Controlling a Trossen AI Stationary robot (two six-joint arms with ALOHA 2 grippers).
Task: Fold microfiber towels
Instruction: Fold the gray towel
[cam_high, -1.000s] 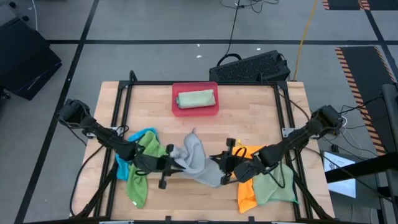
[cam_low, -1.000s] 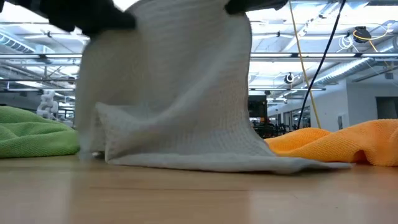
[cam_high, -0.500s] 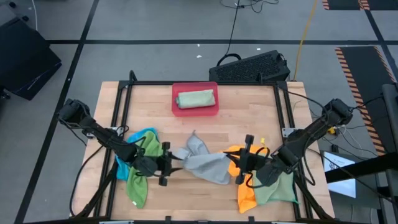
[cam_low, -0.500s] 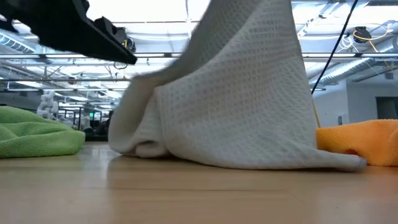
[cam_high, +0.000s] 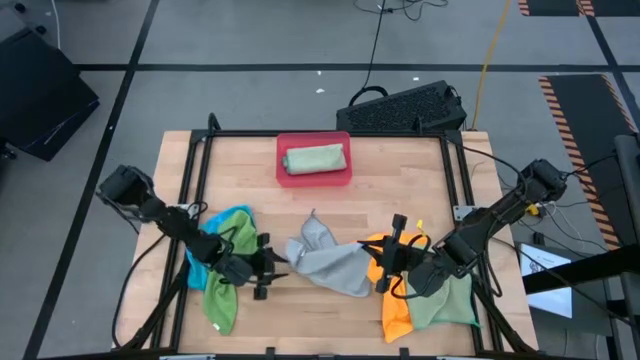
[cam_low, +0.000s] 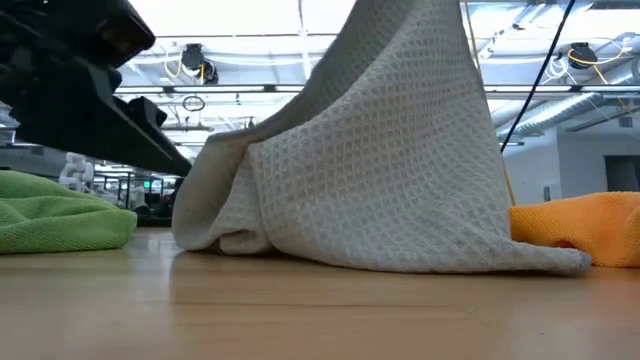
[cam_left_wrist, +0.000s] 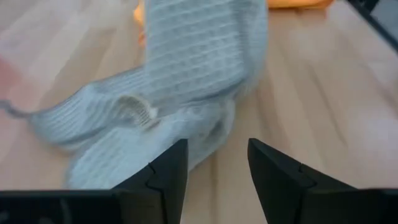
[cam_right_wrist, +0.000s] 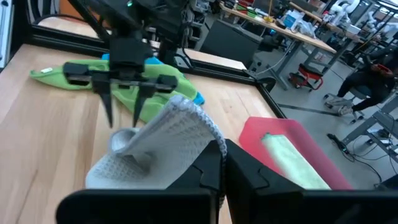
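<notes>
High view: a light grey towel (cam_high: 325, 263) lies crumpled and stretched across the middle front of the wooden table (cam_high: 400, 165), one corner peaking toward the red tray (cam_high: 340, 176), which holds a folded pale green towel (cam_high: 315, 158). The left pincer (cam_high: 268, 270) sits just beside the grey towel's left end, apart from it. The right pincer (cam_high: 385, 262) is at the towel's right end. A bright green towel (cam_high: 225, 285) and a blue towel (cam_high: 200, 262) lie bunched under the left arm; an orange towel (cam_high: 395, 310) and another pale green towel (cam_high: 445, 300) lie under the right arm.

Low view: the grey towel (cam_low: 390, 180), waffle-textured, rises from the table as a tent, its top drawn up out of view; its lower edge rests on the wood. The bright green towel (cam_low: 60, 220) and orange towel (cam_low: 575, 228) flank it.

Left wrist view: the left pincer (cam_left_wrist: 217, 171) stands open with nothing between its 2 fingers (cam_left_wrist: 277, 177); the grey towel (cam_left_wrist: 186, 81) lies just ahead, rumpled.

Right wrist view: the right pincer (cam_right_wrist: 219, 163) is closed on a corner of the grey towel (cam_right_wrist: 165, 143), which drapes down from it to the table. Beyond stands the left pincer (cam_right_wrist: 122, 102), open above the towel's far end.
</notes>
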